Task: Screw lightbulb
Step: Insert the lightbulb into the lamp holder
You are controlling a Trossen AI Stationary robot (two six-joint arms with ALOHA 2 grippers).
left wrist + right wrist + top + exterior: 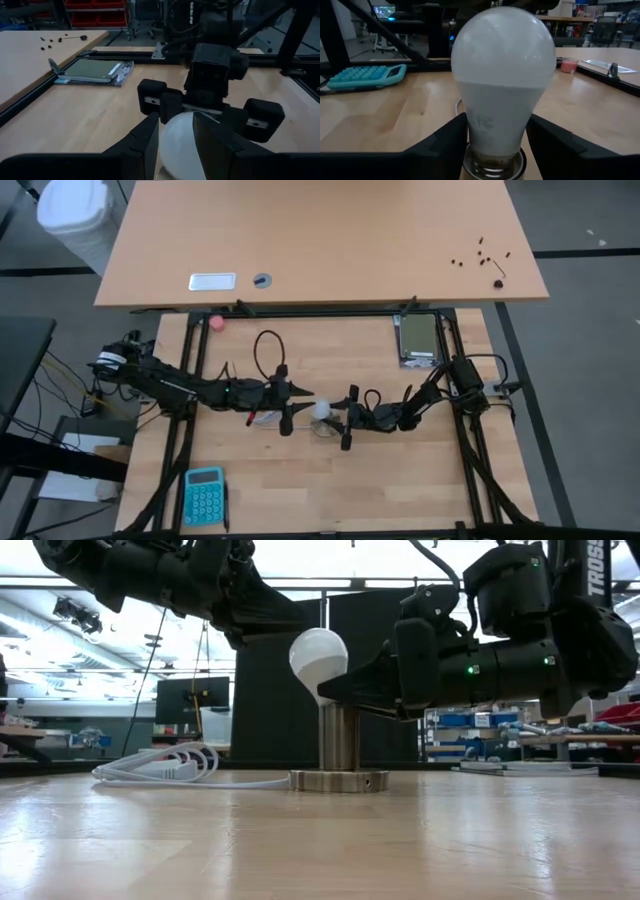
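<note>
**White frosted bulb seated upright in a metal socket**

White lightbulb [318, 660] is standing upright in the cylindrical socket [339, 738] near the table's centre. Right gripper [495, 137], reaching in from 3 o'clock, is clamping the bulb's tapered neck between both fingers [445, 145]. Left gripper [175, 135], coming from 9 o'clock, is close to the top of the globe, its jaws parted; contact cannot be told. White cord [170, 768] is lying coiled beside the socket base.
</note>
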